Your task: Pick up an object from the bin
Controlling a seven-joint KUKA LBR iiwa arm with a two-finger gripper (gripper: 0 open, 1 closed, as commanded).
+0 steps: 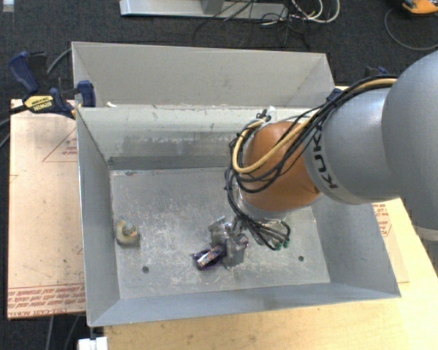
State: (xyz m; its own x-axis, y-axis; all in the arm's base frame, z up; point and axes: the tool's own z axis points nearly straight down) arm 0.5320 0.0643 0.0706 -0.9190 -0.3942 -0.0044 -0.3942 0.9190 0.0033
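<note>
My gripper is low over the middle of the bin floor, reaching down from under the orange cover. Its metal fingers stand right at a small dark purple wrapped thing that lies on the floor just left of and below them. The purple thing touches or sits just beside the fingertips; I cannot tell whether it is between them. A small round beige and grey thing lies by itself near the bin's left wall, well away from the gripper.
The arm with its orange cover and cables comes in from the right and hides part of the bin's right middle floor. Sloped grey walls ring the floor on all sides.
</note>
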